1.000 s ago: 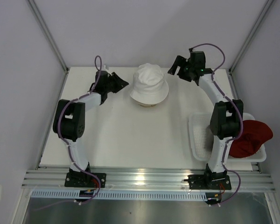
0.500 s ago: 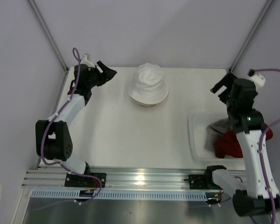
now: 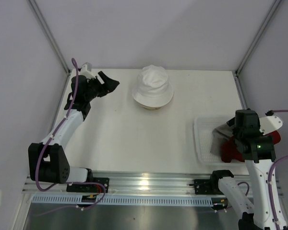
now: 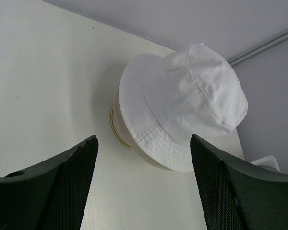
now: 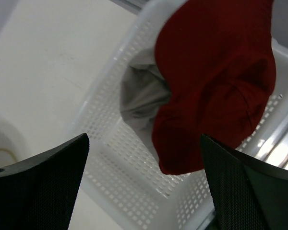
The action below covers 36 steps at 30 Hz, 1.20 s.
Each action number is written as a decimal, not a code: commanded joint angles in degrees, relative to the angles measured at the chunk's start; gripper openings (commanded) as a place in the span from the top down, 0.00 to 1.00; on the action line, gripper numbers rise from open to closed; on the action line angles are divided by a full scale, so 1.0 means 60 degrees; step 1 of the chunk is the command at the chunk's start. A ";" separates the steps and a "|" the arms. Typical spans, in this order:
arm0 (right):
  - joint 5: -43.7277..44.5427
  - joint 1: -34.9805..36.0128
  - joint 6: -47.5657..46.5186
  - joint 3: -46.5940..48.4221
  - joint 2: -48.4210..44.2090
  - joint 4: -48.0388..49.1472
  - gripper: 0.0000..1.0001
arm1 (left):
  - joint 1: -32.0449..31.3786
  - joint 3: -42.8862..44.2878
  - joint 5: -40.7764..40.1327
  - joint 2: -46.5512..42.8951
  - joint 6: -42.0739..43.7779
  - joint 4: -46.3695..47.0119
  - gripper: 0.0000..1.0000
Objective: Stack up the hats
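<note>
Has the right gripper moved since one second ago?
Yes. The right gripper moved from beside the cream-white fabric bucket hat toward the near edge, now above the white plastic mesh basket.

A white table (image 3: 149, 139) is enclosed on three sides by plain pale lilac-grey panels: a back wall (image 3: 149, 33), a left wall (image 3: 14, 96) and a right wall (image 3: 278, 72). The back corners are marked by slanting aluminium members, a left post (image 3: 48, 36) and a right post (image 3: 259, 36). The table's near edge is bordered by a ribbed aluminium rail (image 3: 149, 182), on which a bright glare is reflected. Just below it a white slotted strip (image 3: 149, 200) is laid, followed by a dull grey metal surface (image 3: 134, 218). Everything is lit softly and evenly.
</note>
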 commanded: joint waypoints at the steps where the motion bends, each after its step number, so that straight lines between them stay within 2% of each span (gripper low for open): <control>1: 0.0924 0.0013 0.1311 -0.0602 -0.0067 -0.0890 0.00 | -0.0072 -0.0286 0.0450 -0.0496 0.0220 0.0255 0.20; 12: 0.1730 0.0013 0.1608 -0.1951 0.0007 -0.0407 0.01 | -0.0072 -0.0493 0.0744 -0.0277 0.0029 0.0593 0.20; 18: 0.1409 -0.0016 0.0482 -0.2507 0.0181 0.1610 0.02 | -0.0072 -0.0419 0.0876 -0.0204 0.0073 0.0563 0.20; 20: 0.1379 -0.0045 0.0392 -0.2654 0.0444 0.1862 0.06 | -0.0072 -0.0405 0.0905 -0.0233 0.0102 0.0549 0.20; 23: 0.1350 -0.0060 0.0201 -0.2727 0.0709 0.2097 0.16 | -0.0058 -0.0317 0.0789 -0.0218 0.0205 0.0359 0.20; 25: 0.1364 -0.0045 0.0099 -0.2786 0.0826 0.2127 0.26 | -0.0057 -0.0258 0.0759 -0.0218 0.0234 0.0271 0.20; 29: 0.1306 -0.0075 -0.0048 -0.3049 0.0680 0.2288 0.37 | -0.0057 -0.0258 0.0759 -0.0306 0.0264 0.0226 0.20; 31: 0.1190 -0.0089 -0.0092 -0.3181 0.0520 0.2346 0.48 | -0.0057 -0.0243 0.0744 -0.0350 0.0278 0.0182 0.20; 32: 0.1145 -0.0104 -0.0165 -0.3196 0.0475 0.2376 0.55 | -0.0057 -0.0258 0.0744 -0.0350 0.0264 0.0168 0.20; 33: 0.1116 -0.0104 -0.0209 -0.3182 0.0431 0.2390 0.78 | -0.0057 -0.0243 0.0744 -0.0394 0.0264 0.0153 0.20; 34: 0.0971 -0.0119 -0.0267 -0.3022 0.0330 0.2390 0.91 | -0.0072 -0.0229 0.0759 -0.0409 0.0235 0.0124 0.20; 35: 0.0839 -0.0119 -0.0558 -0.2905 0.0285 0.2434 1.00 | -0.0058 -0.0214 0.0817 -0.0438 0.0234 0.0109 0.20; 36: 0.0678 -0.0119 -0.0706 -0.2744 0.0270 0.2550 1.00 | -0.0057 -0.0214 0.0875 -0.0467 0.0220 0.0109 0.20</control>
